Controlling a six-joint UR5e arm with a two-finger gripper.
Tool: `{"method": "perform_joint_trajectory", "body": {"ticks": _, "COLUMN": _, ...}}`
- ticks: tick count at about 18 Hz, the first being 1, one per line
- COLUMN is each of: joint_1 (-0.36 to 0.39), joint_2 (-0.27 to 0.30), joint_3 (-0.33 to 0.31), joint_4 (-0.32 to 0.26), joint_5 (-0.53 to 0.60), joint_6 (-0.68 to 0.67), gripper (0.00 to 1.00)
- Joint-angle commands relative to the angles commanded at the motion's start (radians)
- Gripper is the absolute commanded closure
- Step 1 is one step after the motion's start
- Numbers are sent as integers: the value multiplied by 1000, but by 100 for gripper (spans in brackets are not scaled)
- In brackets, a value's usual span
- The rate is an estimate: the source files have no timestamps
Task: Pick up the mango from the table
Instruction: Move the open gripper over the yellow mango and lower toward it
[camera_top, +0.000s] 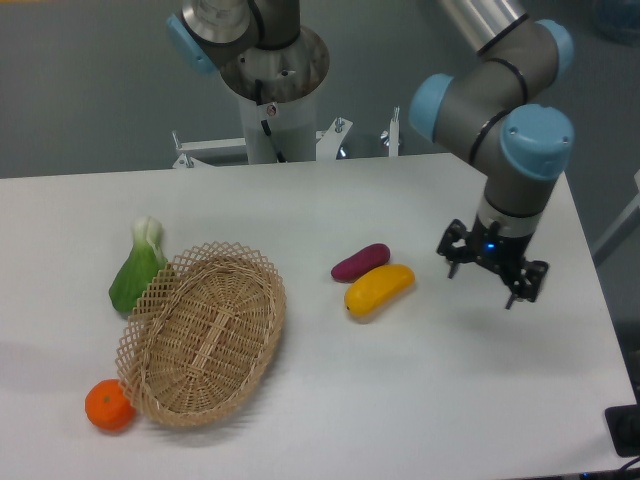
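The yellow-orange mango (378, 288) lies on the white table (420, 400) right of centre, touching a dark purple oblong vegetable (360, 262) just behind it. My gripper (484, 281) hangs above the table to the right of the mango, roughly a hand's width away. Its fingers point down and stand apart, open, with nothing between them.
A woven wicker basket (203, 332) lies left of centre, with a green leafy vegetable (137, 268) at its upper left and a round tangerine (108, 405) at its lower left. The arm's base column (277, 90) stands behind the table's far edge.
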Motion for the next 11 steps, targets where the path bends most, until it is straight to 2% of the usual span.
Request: {"method": "perform_joint_trajectory", "body": {"ticks": 11, "joint_1": -31, "joint_2": 6, "joint_3": -75, "joint_4": -3, "joint_5": 9, "joint_6": -2, "gripper": 0}}
